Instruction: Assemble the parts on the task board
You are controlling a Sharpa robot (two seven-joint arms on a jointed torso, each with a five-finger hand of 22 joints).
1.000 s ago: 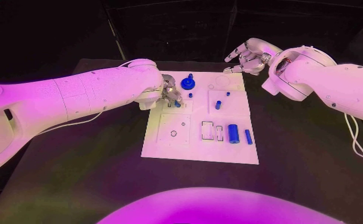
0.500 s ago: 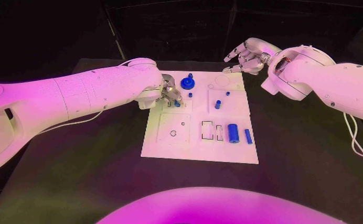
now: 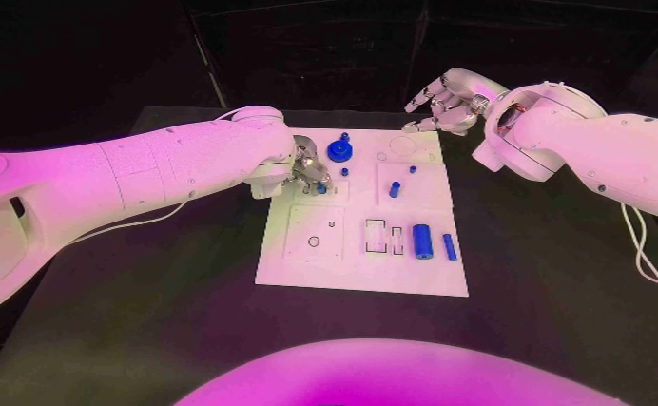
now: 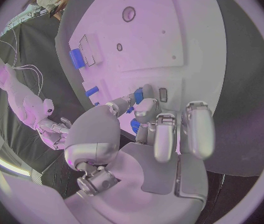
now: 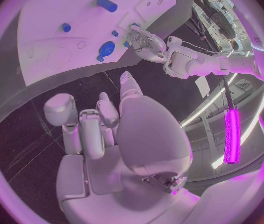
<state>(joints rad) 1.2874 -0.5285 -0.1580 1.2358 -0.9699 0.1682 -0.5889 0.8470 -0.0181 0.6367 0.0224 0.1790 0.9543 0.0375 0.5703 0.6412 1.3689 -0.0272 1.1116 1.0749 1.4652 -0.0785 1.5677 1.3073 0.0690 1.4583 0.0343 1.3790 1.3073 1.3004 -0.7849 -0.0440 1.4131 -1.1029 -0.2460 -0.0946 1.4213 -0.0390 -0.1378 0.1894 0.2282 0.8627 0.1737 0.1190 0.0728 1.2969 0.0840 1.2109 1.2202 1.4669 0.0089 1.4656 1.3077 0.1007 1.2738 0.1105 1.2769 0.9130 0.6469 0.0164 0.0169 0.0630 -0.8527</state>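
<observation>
Head view: left robot hand pinching a small blue part (right robot hand spread, empty).

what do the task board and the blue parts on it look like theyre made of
Task board: looks like a rigid white plastic or painted plate, matte, flat, with crisp cut-out slots. Blue parts, such as the cylinder: probably moulded or printed plastic, uniform colour with a slight sheen. The exact material cannot be confirmed from the look.

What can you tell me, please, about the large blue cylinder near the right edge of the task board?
The large blue cylinder looks like a smooth, solid, plain part. It lies on its side on the white task board, lengthwise toward the robot, between a rectangular outlined slot and a thinner blue rod. Neither hand touches it.
</observation>
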